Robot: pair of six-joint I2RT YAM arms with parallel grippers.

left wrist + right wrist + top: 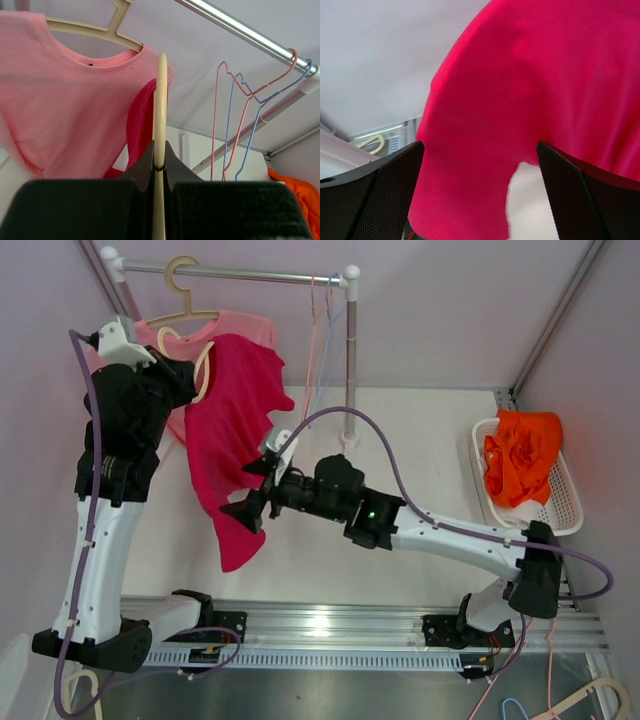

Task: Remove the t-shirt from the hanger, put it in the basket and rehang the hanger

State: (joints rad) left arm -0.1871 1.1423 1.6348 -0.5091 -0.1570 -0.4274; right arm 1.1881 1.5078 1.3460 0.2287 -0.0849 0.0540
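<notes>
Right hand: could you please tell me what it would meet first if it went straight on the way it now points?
The right hand would most likely meet the red t-shirt, hanging straight ahead of its open fingers; depth is unclear.

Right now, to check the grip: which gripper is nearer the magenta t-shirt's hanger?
Left. The left gripper is shut on the hanger; the right gripper is open at the t-shirt, lower down.

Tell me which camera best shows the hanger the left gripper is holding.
Left wrist: the cream hanger runs straight up from the shut left gripper. Top external shows only its curve beside the red t-shirt; right wrist shows none of it.
</notes>
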